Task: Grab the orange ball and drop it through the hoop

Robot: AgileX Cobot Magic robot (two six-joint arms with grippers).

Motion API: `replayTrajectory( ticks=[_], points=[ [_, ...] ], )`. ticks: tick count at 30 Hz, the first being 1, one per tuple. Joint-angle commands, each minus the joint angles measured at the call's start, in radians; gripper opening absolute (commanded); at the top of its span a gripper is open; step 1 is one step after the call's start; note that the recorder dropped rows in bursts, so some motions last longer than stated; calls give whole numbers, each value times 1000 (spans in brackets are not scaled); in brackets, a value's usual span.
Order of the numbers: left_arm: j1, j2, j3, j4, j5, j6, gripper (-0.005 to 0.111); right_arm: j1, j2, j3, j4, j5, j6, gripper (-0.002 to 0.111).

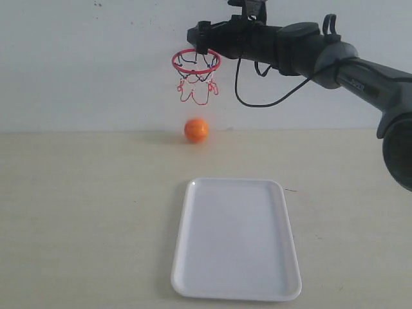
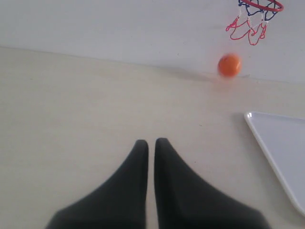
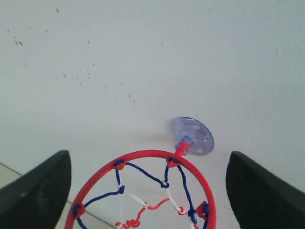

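The orange ball is low by the wall, under the hoop, which sticks to the wall on a clear suction cup. Whether the ball touches the table, I cannot tell. It looks slightly blurred in the left wrist view. My right gripper hangs open just above the red ring, its fingers spread wide and holding nothing. Far to the ball's left, my left gripper is shut and empty over bare table, outside the exterior view. The hoop also shows there.
A white tray lies flat on the beige table in front of the ball, nothing on it; its corner shows in the left wrist view. The white wall stands right behind the hoop. A black cable loops under the right arm.
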Motion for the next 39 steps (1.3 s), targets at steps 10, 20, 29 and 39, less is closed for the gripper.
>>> replayTrajectory(
  ticks=[10,20,29,39],
  points=[
    [-1,-2,2,5,3,4,4,-3,-11,-11,-2,-42,35,50],
    [-1,-2,2,5,3,4,4,-56,-55,-9,-139,60,108,-1],
    [-1,-2,2,5,3,4,4,-189,-120,-9,-698,714,706,-1],
    [-1,-2,2,5,3,4,4,-221,-238,100,-735,921,885,-1]
  ],
)
